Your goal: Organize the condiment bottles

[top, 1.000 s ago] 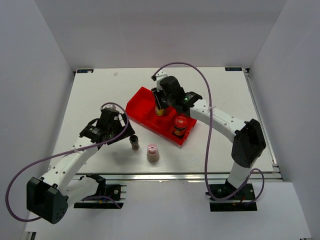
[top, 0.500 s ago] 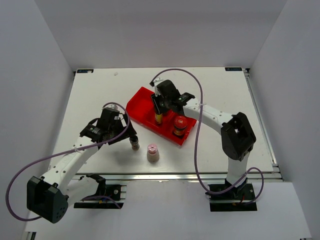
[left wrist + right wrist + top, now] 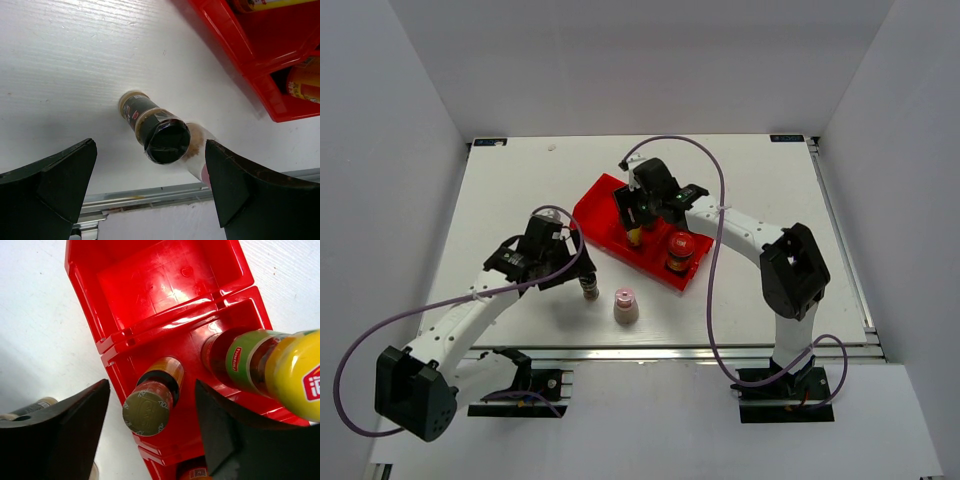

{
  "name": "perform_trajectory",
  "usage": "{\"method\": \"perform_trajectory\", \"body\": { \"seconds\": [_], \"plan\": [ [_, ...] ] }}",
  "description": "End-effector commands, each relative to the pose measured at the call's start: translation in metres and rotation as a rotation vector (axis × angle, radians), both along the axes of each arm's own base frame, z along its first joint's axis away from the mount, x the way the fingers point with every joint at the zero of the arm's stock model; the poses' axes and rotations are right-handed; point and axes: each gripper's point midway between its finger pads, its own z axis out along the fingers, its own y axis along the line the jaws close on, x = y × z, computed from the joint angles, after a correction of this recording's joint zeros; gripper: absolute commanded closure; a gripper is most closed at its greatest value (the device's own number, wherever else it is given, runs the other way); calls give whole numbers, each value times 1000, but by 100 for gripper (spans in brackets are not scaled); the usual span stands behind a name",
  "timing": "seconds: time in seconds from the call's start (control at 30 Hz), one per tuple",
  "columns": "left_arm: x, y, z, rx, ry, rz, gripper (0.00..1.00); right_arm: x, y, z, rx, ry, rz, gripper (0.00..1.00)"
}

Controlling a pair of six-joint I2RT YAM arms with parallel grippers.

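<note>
Black-capped shaker (image 3: 164, 141), pink-capped bottle (image 3: 625, 307) just behind, seemingly apart, red tray (image 3: 598, 210) near

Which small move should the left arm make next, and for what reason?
Probably lower the left gripper straight down. Its jaws are open, and the black-capped shaker shows centred between them, upright on the table, outside the red tray. Keep it straight, because the pink-capped bottle stands close beside the shaker.

top: high, from behind, looking down | wrists: close, downward | shared: red tray (image 3: 602, 212)
</note>
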Motion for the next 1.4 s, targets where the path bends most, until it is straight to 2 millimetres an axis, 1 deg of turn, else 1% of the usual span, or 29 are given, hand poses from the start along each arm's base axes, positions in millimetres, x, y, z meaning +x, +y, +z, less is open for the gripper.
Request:
{"method": "perform_trajectory", "body": {
  "seconds": [0.0,0.1,0.13,0.2,0.3,0.4,0.5,0.53,0.57,0.6,0.63,0.67,0.7,0.73,0.77,0.8,0.83,0.9,1.03,1.13,1.2,1.23,1.3,1.37],
  "plan": [
    [4,-4,8,19,-13,-25,0,9,5,35,65,-56,-12,25],
    [5,-7,11,28,-20,-34,0,6,5,45,82,-66,-11,16],
    [6,-9,11,33,-20,-42,0,5,5,51,95,-74,-8,11],
    [8,-9,12,50,-26,-35,0,4,4,57,106,-78,-8,11],
    [9,-14,9,80,-19,-56,0,-3,2,77,148,-103,6,11],
    [8,-21,4,92,-4,-73,0,-8,2,92,186,-119,16,11],
    [5,-28,0,108,6,-96,0,-15,-3,111,224,-152,16,11],
    [5,-29,0,113,6,-97,0,-21,-9,118,238,-162,15,11],
    [5,-26,-4,137,18,-85,0,-24,-12,122,248,-170,12,11],
    [3,-28,-5,150,20,-89,1,-27,-15,124,257,-176,11,11],
    [3,-28,-6,156,23,-88,6,-32,-20,141,292,-205,7,11],
    [4,-28,-6,161,23,-89,9,-38,-26,133,287,-194,1,11],
    [3,-29,-8,170,31,-91,16,-43,-32,146,313,-219,-6,11],
    [3,-29,-8,176,30,-89,21,-47,-36,146,320,-223,-14,11],
    [4,-30,-5,179,23,-87,25,-50,-42,138,309,-213,-28,11],
    [4,-31,-5,183,23,-90,34,-49,-49,138,304,-224,-55,11],
    [4,-31,-5,186,22,-91,38,-53,-55,146,317,-241,-67,11],
    [3,-29,-4,197,21,-86,43,-59,-67,143,314,-250,-94,11],
    [1,-21,-10,241,38,-69,50,-66,-78,140,310,-251,-116,11],
    [1,-18,-13,263,49,-65,50,-70,-87,139,304,-258,-132,11],
    [1,-18,-13,268,50,-63,57,-73,-92,143,308,-268,-143,10],
    [3,-19,-10,263,44,-65,60,-74,-93,139,301,-262,-145,11],
    [6,-23,-3,248,23,-74,63,-77,-97,140,302,-265,-149,11],
    [18,-29,14,228,-33,-78,65,-78,-101,139,299,-269,-157,11]
  ]
}}
